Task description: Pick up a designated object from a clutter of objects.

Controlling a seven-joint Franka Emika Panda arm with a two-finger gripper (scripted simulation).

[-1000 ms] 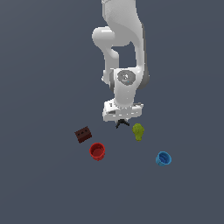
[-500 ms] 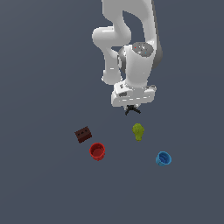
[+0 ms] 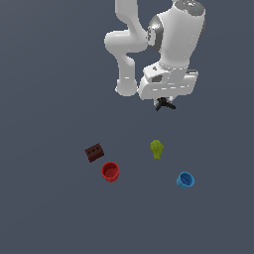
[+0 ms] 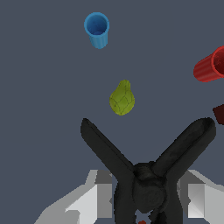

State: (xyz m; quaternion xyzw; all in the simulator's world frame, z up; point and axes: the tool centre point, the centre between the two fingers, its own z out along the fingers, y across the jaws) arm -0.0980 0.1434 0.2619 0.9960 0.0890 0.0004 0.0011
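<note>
The tiny black clamp (image 3: 163, 103) hangs under my gripper (image 3: 164, 101), high above the floor. In the wrist view the clamp (image 4: 146, 175) fills the near field with its two legs splayed out, and my grey fingers (image 4: 92, 201) close on it from both sides. A small red spot shows at its base. The rest of the clutter lies below: the yellow-green lumpy thing (image 3: 157, 149), the dark red-brown block (image 3: 94, 152), the red cup (image 3: 110, 171) and the blue cup (image 3: 185, 179).
In the wrist view the yellow-green lump (image 4: 121, 98), blue cup (image 4: 97, 29), red cup (image 4: 211, 65) and an edge of the block (image 4: 218, 113) lie on the dark grey floor far below.
My gripper has risen and shifted toward the exterior view's right, carrying the black clamp up from its spot beside the yellow-green lump. The other objects have not moved.
</note>
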